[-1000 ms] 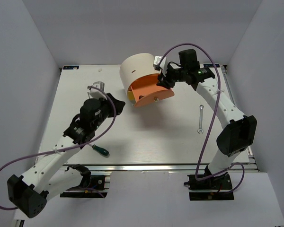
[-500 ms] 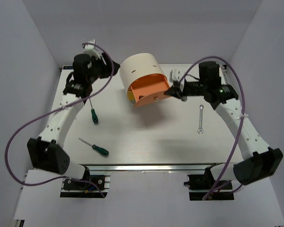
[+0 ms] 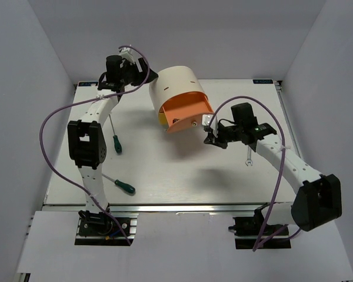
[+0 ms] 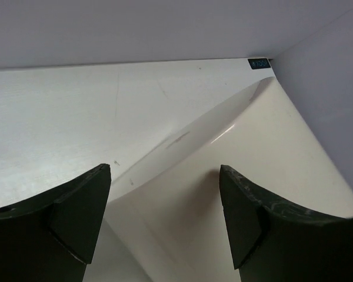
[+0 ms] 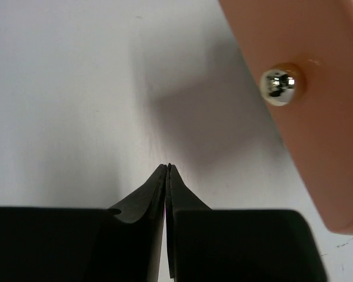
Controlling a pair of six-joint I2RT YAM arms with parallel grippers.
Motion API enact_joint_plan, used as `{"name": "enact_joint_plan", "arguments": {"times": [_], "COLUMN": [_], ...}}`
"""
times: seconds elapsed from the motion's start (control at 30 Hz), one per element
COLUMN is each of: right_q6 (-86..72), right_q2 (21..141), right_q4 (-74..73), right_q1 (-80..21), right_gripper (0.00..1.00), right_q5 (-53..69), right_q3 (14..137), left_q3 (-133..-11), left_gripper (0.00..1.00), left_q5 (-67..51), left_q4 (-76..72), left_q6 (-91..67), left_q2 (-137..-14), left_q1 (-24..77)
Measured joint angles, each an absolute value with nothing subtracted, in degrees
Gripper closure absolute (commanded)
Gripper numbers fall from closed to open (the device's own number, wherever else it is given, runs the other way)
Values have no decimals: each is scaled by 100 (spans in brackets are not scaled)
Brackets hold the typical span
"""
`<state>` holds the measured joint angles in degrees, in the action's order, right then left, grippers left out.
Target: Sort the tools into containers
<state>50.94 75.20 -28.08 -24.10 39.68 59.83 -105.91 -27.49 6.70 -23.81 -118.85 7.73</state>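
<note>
The cream cabinet (image 3: 175,87) lies at the back with its orange drawer (image 3: 187,111) pulled out, brass knob (image 5: 277,87) showing; a yellow drawer edge (image 3: 160,120) peeks below. My left gripper (image 3: 148,76) stands open against the cabinet's left wall (image 4: 235,164), nothing held. My right gripper (image 3: 210,134) is shut and empty just right of the orange drawer (image 5: 306,123), over bare table. Two green-handled screwdrivers (image 3: 116,141) (image 3: 121,184) lie on the left. The silver spanner (image 3: 249,159) lies partly under my right arm.
Purple cables loop from both arms over the table's left side and near the right base. Grey walls close in the table on three sides. The table's back edge and corner show behind the cabinet in the left wrist view.
My left arm swung farther back to the cabinet's left side and its jaws opened wide. My right gripper drew away from the orange drawer toward the front and closed.
</note>
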Motion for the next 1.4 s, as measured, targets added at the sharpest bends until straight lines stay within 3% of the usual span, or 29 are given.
{"name": "enact_joint_plan", "arguments": {"times": [0.37,1.17,1.4], "right_q6": [4198,3041,2744], "right_q2": [8862,10591,10648], "right_q4": [-1431,-945,-904], "right_q1": [-2495,-2694,-2709], "right_gripper": [94,94,90], "right_q5": [3089,2637,2519], "right_q3": [6650,8737,8770], "left_q3": [-10696,-10158,-10158], "left_gripper": [14,17,16], "left_q5": [-3253,-4032,-3981], "left_q4": [-213,-1120,-1100], "left_q6": [-2338,-2692,-2692], "left_q2": [-12055,-12134,-12134], "left_q1": [773,770,777]}}
